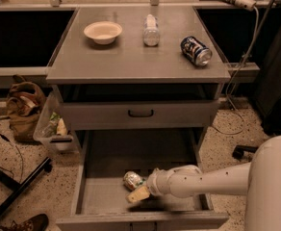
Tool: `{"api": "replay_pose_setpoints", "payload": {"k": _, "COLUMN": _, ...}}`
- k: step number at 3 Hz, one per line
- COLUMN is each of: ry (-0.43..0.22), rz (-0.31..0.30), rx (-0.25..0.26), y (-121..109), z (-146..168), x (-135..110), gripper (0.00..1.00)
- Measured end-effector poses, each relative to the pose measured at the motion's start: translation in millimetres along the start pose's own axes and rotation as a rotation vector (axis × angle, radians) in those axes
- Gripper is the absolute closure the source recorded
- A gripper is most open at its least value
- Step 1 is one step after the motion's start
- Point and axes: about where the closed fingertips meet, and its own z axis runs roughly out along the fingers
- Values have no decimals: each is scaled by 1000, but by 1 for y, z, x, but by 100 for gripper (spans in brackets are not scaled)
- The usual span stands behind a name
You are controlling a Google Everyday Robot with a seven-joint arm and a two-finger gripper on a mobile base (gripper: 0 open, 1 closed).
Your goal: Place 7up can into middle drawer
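Drawer: the middle drawer (99, 200) is pulled wide open at the foot of the cabinet, with its grey floor bare on the left and towards the back.
Gripper: the gripper (137, 194) is down inside that drawer, near the front and about mid-width. It sits on the end of the white arm (203, 179), which reaches in over the right wall.
Jaws: they are spread, not pinching the can.
Can: the 7up can (132, 179) is within the drawer, tilted, right against the gripper's far-left side. It rests on the floor.
Upper drawer: the front with the black handle (140, 113) is shut, directly above the open drawer's back.
Top: the tabletop (131, 61) carries a bowl (103, 32), a clear bottle (151, 30) and a dark blue can (196, 50), all well apart from the arm.
Risk, release: a can let go while tilted would likely tip and roll across the flat floor.
Risk, retreat: if the can clings to the gripper, pulling back could drag it out over the front. An arm rising too steeply could strike the upper drawer or the right wall.
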Motion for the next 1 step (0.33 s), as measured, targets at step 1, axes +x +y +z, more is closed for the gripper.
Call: {"api": "replay_pose_setpoints", "payload": {"k": 1, "ry": 0, "rz": 0, "rx": 0, "y": 0, "z": 0, "x": 0, "gripper": 0}}
